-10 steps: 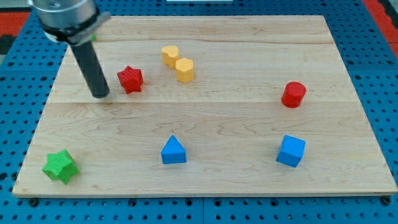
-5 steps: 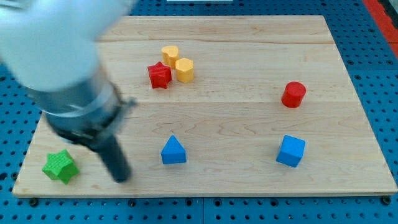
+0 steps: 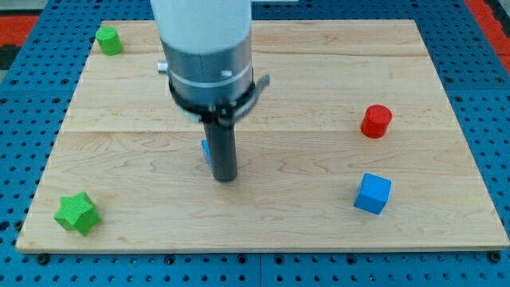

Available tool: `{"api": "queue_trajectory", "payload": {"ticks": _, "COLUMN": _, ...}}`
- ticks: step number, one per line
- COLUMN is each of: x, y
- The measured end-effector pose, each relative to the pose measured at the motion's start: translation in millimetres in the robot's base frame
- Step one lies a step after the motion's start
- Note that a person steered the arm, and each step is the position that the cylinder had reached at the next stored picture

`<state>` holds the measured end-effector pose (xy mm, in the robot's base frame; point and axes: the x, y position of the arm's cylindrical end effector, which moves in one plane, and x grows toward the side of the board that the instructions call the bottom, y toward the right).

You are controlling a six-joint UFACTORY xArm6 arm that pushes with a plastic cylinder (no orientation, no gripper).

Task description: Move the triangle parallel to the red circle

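Note:
The blue triangle (image 3: 205, 150) is almost wholly hidden behind my rod; only a thin blue sliver shows at the rod's left side, near the board's middle. My tip (image 3: 226, 177) rests on the board just below and to the right of that sliver, touching or nearly touching the triangle. The red circle (image 3: 376, 121), a short cylinder, stands far to the view's right, slightly higher than the triangle.
A blue cube (image 3: 373, 194) lies below the red circle. A green star (image 3: 77, 213) sits at the bottom left and a green block (image 3: 109, 39) at the top left. The arm's body hides the board's upper middle, where the yellow blocks and red star stood.
My tip swept from the bottom left to the board's middle. The blue triangle has moved up from the lower board to mid-height. The arm now covers the yellow blocks and red star.

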<state>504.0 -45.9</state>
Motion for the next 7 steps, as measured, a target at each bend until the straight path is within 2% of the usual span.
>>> {"api": "queue_trajectory", "payload": {"ticks": 1, "x": -41, "y": -3}}
{"api": "queue_trajectory", "payload": {"ticks": 2, "x": 5, "y": -15}}
{"api": "queue_trajectory", "payload": {"ticks": 3, "x": 2, "y": -44}}
{"api": "queue_trajectory", "payload": {"ticks": 5, "x": -38, "y": 10}}
{"api": "queue_trajectory", "payload": {"ticks": 6, "x": -37, "y": 16}}
{"api": "queue_trajectory", "payload": {"ticks": 7, "x": -15, "y": -20}}
